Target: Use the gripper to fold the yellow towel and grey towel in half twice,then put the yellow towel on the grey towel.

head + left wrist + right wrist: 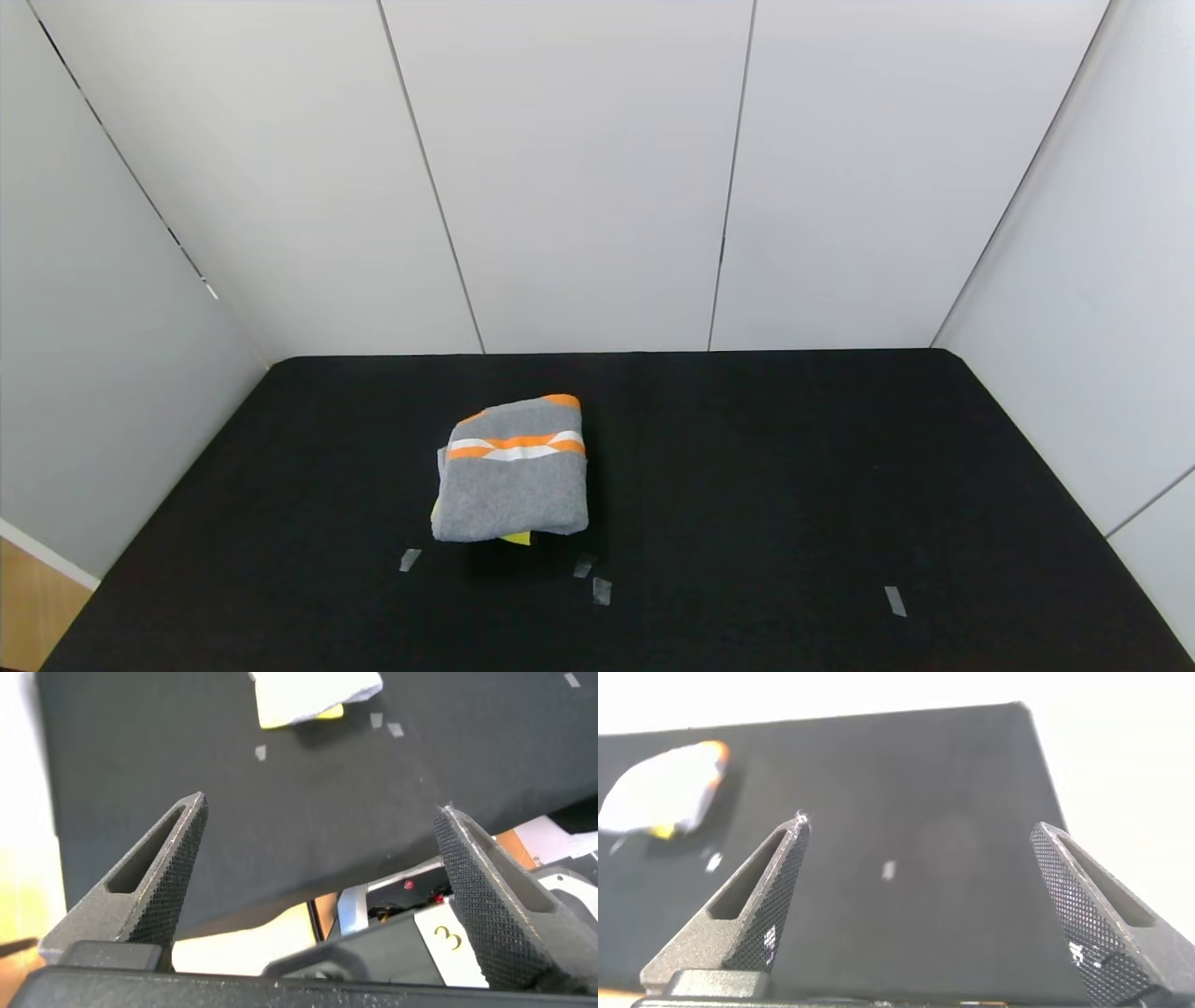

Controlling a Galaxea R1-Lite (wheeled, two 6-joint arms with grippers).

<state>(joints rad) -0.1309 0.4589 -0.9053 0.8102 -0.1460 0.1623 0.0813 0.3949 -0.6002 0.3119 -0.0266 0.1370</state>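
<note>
The grey towel (512,474) lies folded in a bundle on the black table (794,485), left of centre, with its orange-and-white band on top toward the far end. The yellow towel (515,539) lies under it; only small yellow bits show at its near edge and left side. The bundle also shows in the left wrist view (313,693) and the right wrist view (663,789). Neither gripper shows in the head view. My left gripper (322,812) is open and empty, off the table's near edge. My right gripper (920,826) is open and empty, above the table, well away from the bundle.
Several small tape marks (410,559) sit on the table near its front, with one (894,600) to the right. White walls close in the back and sides. In the left wrist view the robot's base (448,938) shows below the table edge.
</note>
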